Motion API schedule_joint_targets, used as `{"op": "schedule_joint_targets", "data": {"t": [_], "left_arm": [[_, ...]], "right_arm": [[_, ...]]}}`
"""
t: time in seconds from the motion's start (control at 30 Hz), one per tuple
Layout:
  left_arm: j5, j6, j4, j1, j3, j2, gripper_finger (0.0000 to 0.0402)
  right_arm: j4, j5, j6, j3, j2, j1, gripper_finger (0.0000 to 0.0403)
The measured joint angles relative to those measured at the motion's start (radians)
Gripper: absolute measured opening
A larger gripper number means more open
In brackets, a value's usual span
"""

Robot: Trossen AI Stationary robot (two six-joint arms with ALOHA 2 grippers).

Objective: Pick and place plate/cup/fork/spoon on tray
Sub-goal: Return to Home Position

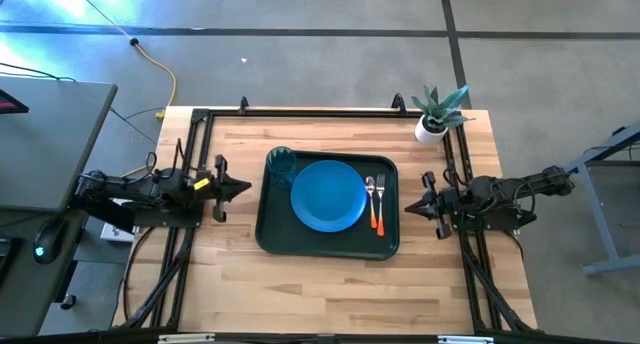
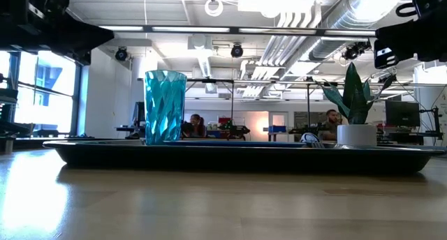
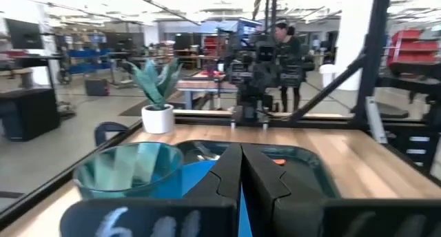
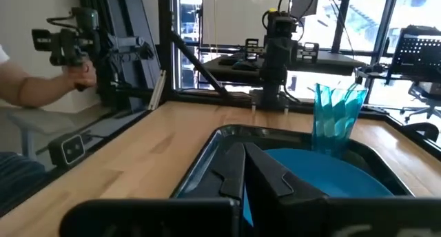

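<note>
The dark green tray [image 1: 270,239] lies in the middle of the table. On it rest the blue plate [image 1: 328,196], the teal cup [image 1: 281,165] standing upright at its far left corner, and the orange-handled fork [image 1: 380,206] and spoon [image 1: 371,202] side by side along its right side. The cup also shows in the low view [image 2: 165,106] and the right wrist view [image 4: 336,120]. My left gripper [image 1: 246,189] is shut and empty, left of the tray. My right gripper [image 1: 407,207] is shut and empty, right of the tray.
A white pot with a spiky green plant [image 1: 437,114] stands at the table's far right corner. A black frame [image 1: 200,119] runs round the table's edges. A person's arm [image 4: 27,89] shows beyond the table in the right wrist view.
</note>
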Motion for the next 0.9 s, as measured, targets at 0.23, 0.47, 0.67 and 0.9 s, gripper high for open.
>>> {"op": "schedule_joint_targets", "data": {"t": [0.23,0.47,0.67,0.9], "left_arm": [[-0.014,0.043,0.037,-0.003,0.0,0.0,0.0],[-0.049,0.012,0.032,0.0,0.0,0.003,0.0],[-0.049,0.041,0.063,0.0,0.0,0.008,0.0],[-0.048,0.032,0.049,0.0,0.0,0.008,0.0]], "right_arm": [[0.001,0.006,-0.025,0.0,0.0,0.0,0.0002],[0.015,0.086,-0.029,0.0,0.0,0.0,0.0002],[0.022,0.124,0.09,0.0,0.0,0.0,0.0002],[0.022,0.119,0.199,0.0,0.0,0.0,0.0002]]}}
